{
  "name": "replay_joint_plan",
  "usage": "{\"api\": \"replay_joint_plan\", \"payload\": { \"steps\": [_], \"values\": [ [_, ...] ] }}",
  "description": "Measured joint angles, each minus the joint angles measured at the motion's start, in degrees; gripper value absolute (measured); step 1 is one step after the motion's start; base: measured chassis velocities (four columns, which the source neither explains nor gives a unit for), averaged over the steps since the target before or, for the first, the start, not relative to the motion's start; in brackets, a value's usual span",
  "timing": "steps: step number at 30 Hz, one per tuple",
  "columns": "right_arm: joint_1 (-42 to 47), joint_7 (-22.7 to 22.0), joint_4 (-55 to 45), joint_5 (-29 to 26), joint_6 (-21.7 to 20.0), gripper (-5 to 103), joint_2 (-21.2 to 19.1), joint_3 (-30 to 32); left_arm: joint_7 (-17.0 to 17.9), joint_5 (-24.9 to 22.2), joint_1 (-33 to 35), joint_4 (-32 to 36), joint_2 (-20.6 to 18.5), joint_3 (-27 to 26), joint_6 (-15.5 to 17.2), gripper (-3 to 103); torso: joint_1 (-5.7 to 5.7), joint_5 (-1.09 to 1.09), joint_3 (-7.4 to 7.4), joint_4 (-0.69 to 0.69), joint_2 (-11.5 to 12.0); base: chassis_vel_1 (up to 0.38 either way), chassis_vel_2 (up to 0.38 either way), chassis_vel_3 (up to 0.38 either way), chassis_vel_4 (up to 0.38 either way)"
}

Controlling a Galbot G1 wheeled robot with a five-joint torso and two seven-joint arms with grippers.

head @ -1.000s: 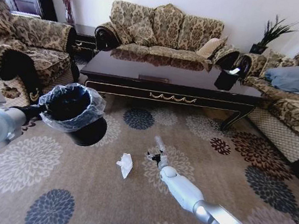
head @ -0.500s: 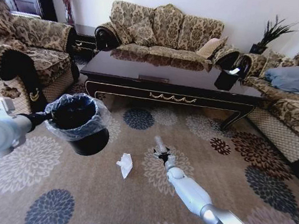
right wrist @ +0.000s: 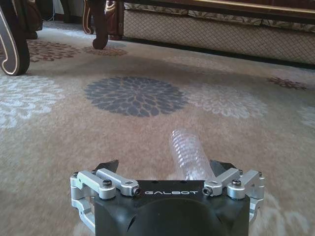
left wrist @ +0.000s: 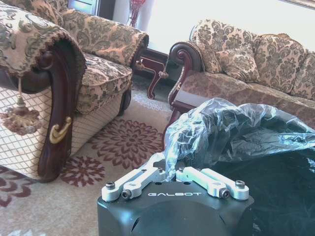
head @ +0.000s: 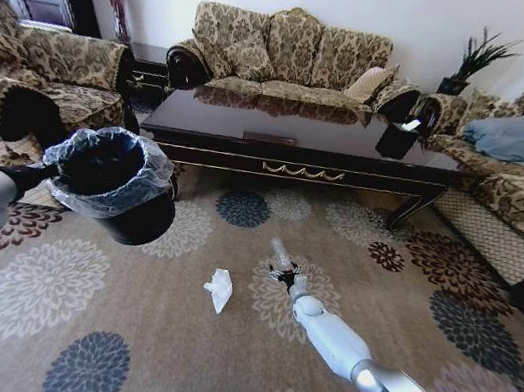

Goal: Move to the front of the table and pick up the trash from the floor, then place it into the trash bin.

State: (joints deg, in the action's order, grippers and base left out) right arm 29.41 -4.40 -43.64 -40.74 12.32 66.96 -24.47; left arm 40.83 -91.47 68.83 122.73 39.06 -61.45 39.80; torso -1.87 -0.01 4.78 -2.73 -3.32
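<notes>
Your small clear ribbed plastic bottle (right wrist: 189,153) lies on the patterned carpet between the spread fingers of the right claw (right wrist: 167,169), which is low at the floor and not yet closed on it; this claw has barely shifted in the last second. The crumpled white tissue (head: 218,288) sits on the carpet just to its left, untouched. What changed is the round black trash bin with its crinkly clear liner (head: 112,180): the left claw (left wrist: 175,173), clamped on its rim, has swung it further out to the robot's left, away from the bottle. Expect a longer carry to drop anything in. The glossy dark wooden worktop (head: 301,147) stands beyond.
</notes>
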Motion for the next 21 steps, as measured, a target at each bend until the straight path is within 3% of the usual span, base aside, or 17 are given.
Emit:
{"api": "replay_joint_plan", "payload": {
  "steps": [10, 21],
  "values": [
    [-0.2, -1.5, 1.1, 0.5, 0.1, 100, 0.3, 0.2, -0.9, 0.3, -0.5, -1.0, -0.3, -1.0, -0.1, 4, -0.05, 0.0, 0.04, -0.02, 0.0, -0.109, 0.126, 0.119, -0.124],
    [-1.9, -3.3, 6.3, 2.2, -4.1, 100, 1.4, 1.3, -1.2, -0.6, -0.1, -0.9, -0.9, -3.4, -0.2, 4, 0.01, 0.01, 0.0, -0.01, 0.0, -0.002, 0.007, 0.003, -0.002]
  ]
}}
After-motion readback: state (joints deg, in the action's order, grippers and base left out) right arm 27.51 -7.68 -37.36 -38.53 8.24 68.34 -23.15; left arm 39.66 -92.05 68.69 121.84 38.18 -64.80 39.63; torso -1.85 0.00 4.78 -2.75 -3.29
